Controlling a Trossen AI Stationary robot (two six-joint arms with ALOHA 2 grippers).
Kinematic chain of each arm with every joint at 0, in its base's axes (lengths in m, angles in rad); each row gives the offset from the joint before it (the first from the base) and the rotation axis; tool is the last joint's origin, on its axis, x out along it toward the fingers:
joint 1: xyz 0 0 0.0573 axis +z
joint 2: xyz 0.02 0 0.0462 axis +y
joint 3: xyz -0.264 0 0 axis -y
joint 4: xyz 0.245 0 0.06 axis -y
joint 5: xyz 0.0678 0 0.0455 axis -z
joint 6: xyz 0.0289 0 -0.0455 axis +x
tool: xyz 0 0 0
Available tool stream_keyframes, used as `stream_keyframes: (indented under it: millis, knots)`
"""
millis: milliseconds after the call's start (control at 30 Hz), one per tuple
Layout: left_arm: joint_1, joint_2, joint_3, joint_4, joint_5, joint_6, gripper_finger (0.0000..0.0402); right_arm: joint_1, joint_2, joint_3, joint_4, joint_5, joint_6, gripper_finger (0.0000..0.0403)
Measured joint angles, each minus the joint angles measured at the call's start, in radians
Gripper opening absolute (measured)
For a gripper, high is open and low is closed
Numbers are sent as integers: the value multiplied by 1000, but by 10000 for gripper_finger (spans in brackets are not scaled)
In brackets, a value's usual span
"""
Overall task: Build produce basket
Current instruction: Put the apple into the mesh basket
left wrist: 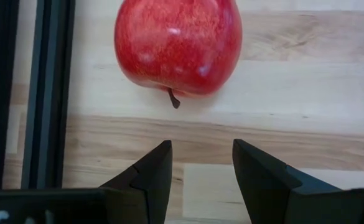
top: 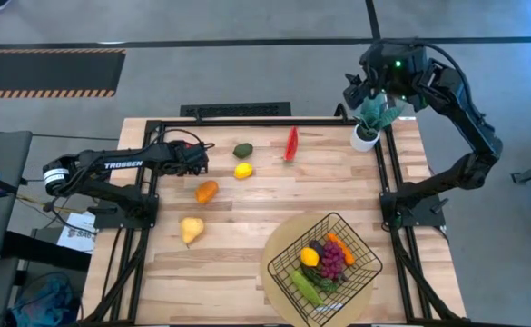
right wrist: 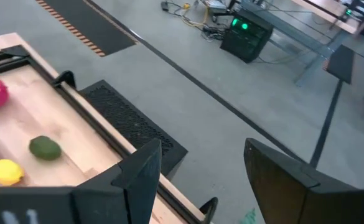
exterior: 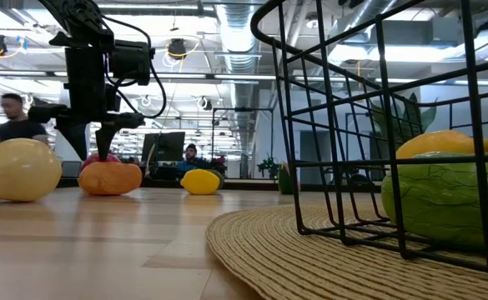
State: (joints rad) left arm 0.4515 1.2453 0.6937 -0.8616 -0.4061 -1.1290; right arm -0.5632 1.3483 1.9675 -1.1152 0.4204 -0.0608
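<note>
Pale butcher-block table (top: pixel 247 259) carries our scattered toy fruit; the black wire basket (top: pixel 367 272) sits on a round mat at the near right, partly filled. We have the left gripper (left wrist: pixel 201 163) hovering with its fingers parted and empty, just short of the red apple (left wrist: pixel 178 45), which lies beside the table's black frame rail. We judge it light, rigid and glossy, so grip across its widest girth. Our right gripper (right wrist: pixel 201 167) waits open above the far right corner.

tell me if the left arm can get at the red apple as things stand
Probably yes. The left gripper hangs just short of the round red toy apple, fingers open, with only bare wooden table between. The black frame rail runs alongside, apart from the apple.
</note>
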Motion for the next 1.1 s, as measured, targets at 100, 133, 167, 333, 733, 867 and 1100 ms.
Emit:
stream_keyframes:
  millis: [100,133,167,333,733,867,1100]
  knots:
    - [7,0,0,0,-9,-1,155,-12,0,0,-1,0,0,248]
    - [12,0,0,0,-11,-1,155,-16,0,0,-1,-1,0,248]
    - [18,0,0,0,-17,-1,155,-16,0,0,-1,-1,0,248]
    - [51,0,0,0,-24,9,155,-15,0,0,-5,-2,0,248]
    - [104,0,0,50,2,77,155,-15,0,0,-9,-3,0,248]
    - [112,0,0,49,7,97,155,-15,0,0,-28,-3,9,248]
    - [123,0,-7,52,23,100,155,-15,0,0,-36,-3,10,248]
